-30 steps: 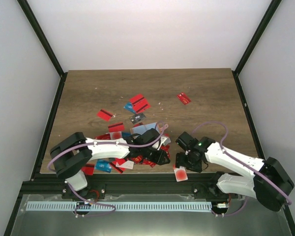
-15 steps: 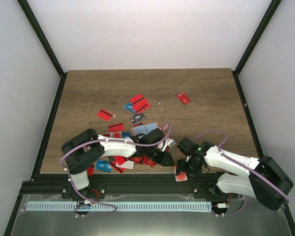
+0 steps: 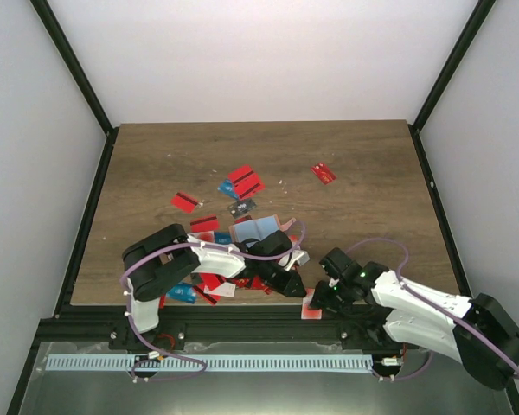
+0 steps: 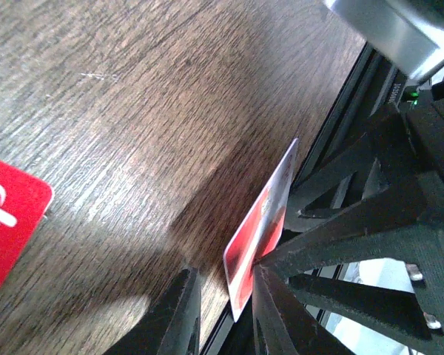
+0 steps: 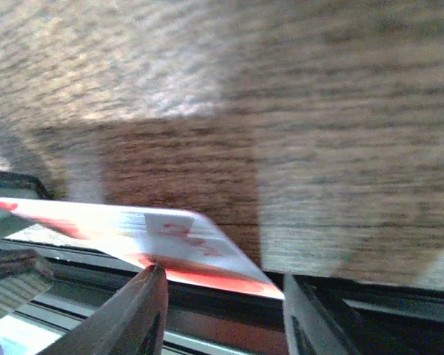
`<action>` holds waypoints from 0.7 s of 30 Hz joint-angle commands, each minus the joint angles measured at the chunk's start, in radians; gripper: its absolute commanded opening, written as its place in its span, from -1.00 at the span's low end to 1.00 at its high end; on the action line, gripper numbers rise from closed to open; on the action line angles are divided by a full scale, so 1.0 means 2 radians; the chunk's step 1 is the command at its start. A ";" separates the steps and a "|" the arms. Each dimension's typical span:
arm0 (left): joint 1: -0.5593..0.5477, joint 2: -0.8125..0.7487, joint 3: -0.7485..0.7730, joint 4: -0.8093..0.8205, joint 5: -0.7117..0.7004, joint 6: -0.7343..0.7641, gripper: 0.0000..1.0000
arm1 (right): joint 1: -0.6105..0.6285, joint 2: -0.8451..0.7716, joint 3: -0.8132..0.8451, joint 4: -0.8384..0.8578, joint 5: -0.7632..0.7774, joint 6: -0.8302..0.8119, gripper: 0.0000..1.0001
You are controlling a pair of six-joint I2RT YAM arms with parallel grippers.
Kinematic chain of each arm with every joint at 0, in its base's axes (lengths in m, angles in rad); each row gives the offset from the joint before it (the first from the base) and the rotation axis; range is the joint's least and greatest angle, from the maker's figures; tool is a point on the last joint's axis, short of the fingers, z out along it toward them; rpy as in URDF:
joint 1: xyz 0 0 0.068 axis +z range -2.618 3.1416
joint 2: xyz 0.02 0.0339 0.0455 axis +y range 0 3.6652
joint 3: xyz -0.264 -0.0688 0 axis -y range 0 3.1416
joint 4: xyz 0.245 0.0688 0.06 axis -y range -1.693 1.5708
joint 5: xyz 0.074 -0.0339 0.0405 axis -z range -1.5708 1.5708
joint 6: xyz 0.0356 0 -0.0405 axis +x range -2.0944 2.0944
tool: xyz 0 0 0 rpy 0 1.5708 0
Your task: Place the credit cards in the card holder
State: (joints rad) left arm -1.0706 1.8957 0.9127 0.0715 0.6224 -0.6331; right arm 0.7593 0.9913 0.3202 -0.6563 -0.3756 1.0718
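Observation:
A white-and-red credit card (image 3: pixel 311 309) lies tilted at the table's front edge, partly over it. My right gripper (image 3: pixel 318 297) is open around it. In the right wrist view the card (image 5: pixel 170 231) rests on the left fingertip (image 5: pixel 148 296), and the gripper (image 5: pixel 222 277) straddles it. My left gripper (image 3: pixel 294 285) is mostly shut just left of it. In the left wrist view the card (image 4: pixel 265 218) stands on edge between the fingers of the left gripper (image 4: pixel 222 275), close to the right one. Several more cards lie under the left arm (image 3: pixel 214 282). A tan strip (image 3: pixel 283 222), perhaps the card holder, peeks out behind the arm.
Loose red cards (image 3: pixel 245 181) (image 3: pixel 184 201) (image 3: pixel 323 173), a blue one (image 3: pixel 227 188) and a dark grey one (image 3: pixel 242 207) lie mid-table. The black frame rail (image 3: pixel 242 322) runs along the front edge right under both grippers. White walls enclose the table.
My right gripper has dropped toward the front edge and the card has tilted up over it. My left gripper has moved right, up against the card.

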 commanded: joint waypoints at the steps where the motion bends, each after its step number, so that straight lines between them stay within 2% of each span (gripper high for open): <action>1: -0.002 0.011 -0.008 0.020 0.001 -0.006 -0.55 | 0.002 -0.001 -0.035 0.043 0.001 0.004 -0.20; 5: -0.003 0.011 -0.008 0.024 -0.001 -0.012 -0.56 | 0.002 -0.001 -0.035 0.052 0.000 -0.004 -0.54; 13: -0.002 0.007 -0.010 0.027 -0.004 -0.020 -0.56 | 0.002 0.003 -0.023 0.076 -0.006 -0.023 -0.96; 18: 0.001 -0.022 -0.010 0.020 -0.012 -0.030 -0.57 | 0.002 -0.027 -0.007 0.067 0.001 -0.027 -0.99; 21: 0.004 -0.052 -0.008 -0.013 -0.036 -0.026 -0.56 | 0.002 -0.041 0.009 0.058 0.011 -0.031 -0.99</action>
State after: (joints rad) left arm -1.0691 1.8816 0.8989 0.0967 0.6037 -0.6834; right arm 0.7643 0.9455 0.2832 -0.5568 -0.4198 1.0279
